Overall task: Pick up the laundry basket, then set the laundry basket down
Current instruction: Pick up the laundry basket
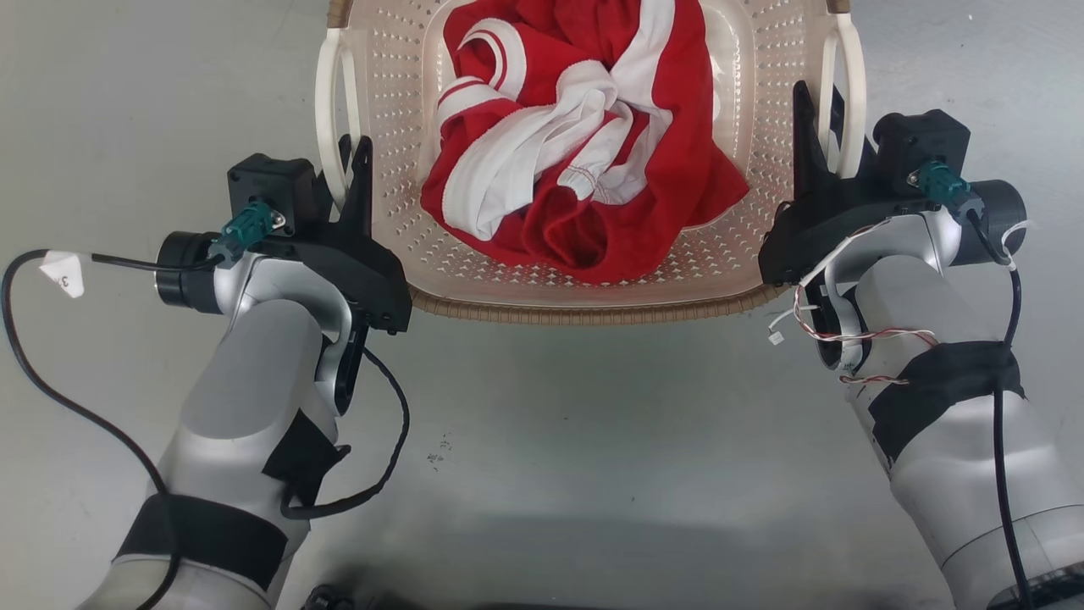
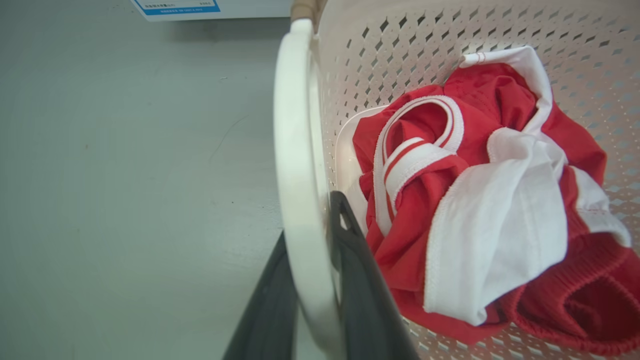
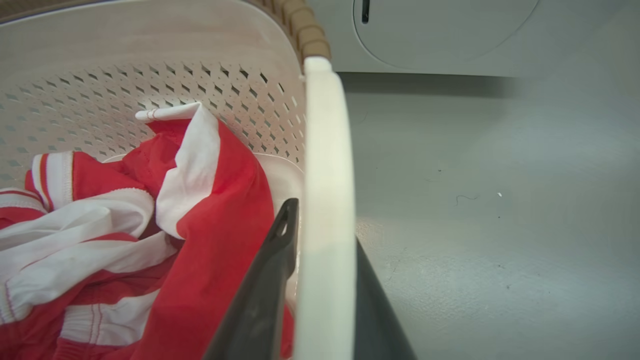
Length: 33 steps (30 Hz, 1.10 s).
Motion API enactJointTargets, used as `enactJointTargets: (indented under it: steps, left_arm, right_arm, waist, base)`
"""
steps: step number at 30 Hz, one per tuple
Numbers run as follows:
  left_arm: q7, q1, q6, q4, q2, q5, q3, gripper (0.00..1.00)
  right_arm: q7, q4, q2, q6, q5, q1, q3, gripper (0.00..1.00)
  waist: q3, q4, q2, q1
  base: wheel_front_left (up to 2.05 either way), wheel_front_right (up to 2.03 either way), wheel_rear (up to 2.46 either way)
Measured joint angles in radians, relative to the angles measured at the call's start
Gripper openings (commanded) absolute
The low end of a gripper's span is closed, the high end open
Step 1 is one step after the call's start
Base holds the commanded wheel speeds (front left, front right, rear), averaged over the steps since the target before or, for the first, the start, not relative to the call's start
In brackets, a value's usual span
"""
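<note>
Nearest the robot, bare grey floor (image 1: 542, 424) lies open between the two pale forearms, up to the near edge of the laundry basket (image 1: 593, 312). That floor also runs wide and unobstructed outside each arm.

The left gripper (image 1: 351, 165) is clamped on the basket's left handle (image 1: 326, 102). In the left wrist view its two dark fingers (image 2: 360, 280) straddle the white bar (image 2: 295, 150), one on the outer side and one on the inner side against the basket wall. The right gripper (image 1: 820, 127) grasps the right handle (image 1: 851, 85) in the same way. In the right wrist view one finger (image 3: 265, 280) sits inside the basket and the other sits outside the bar (image 3: 325, 150).

The basket sits straight ahead, centred between the two arms, with its near rim just beyond the wrists. Whether it rests on the floor or hangs clear of it cannot be told. It is cream plastic with rounded corners and walls pierced by rows of small holes. A brown woven-look band runs along the rim, and a white loop handle stands on each side. A crumpled red and white garment (image 1: 584, 152) fills most of its bottom.

Farther off, past the left handle, a white object with a blue label (image 2: 175, 7) stands at the floor's far edge. Past the right handle stands a pale appliance front with a round outline (image 3: 440, 30), close to the basket's far side.
</note>
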Motion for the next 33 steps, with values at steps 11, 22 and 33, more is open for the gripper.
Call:
enactJointTargets:
  steps: [11, 22, 33]
  left_arm:
    - [-0.001, -0.005, 0.002, 0.026, 0.002, -0.052, -0.055, 0.00]
    - [-0.001, 0.021, 0.010, 0.068, -0.002, -0.078, -0.114, 0.00]
    - [-0.001, 0.090, 0.012, 0.099, -0.003, -0.118, -0.164, 0.00]
  right_arm:
    - [0.004, 0.052, 0.000, -0.011, 0.077, -0.001, 0.043, 0.00]
    - [0.001, 0.100, 0.006, -0.013, 0.156, 0.045, 0.083, 0.00]
    - [-0.002, 0.133, 0.010, -0.016, 0.229, 0.108, 0.143, 0.00]
  waist:
    - [-0.027, -0.003, 0.0002, 0.0003]
    - [-0.103, -0.010, 0.0002, 0.0003]
    - [-0.221, -0.023, 0.0002, 0.0002]
  base:
    - [0.00, 0.00, 0.00]
    - [0.00, 0.00, 0.00]
    - [0.00, 0.00, 0.00]
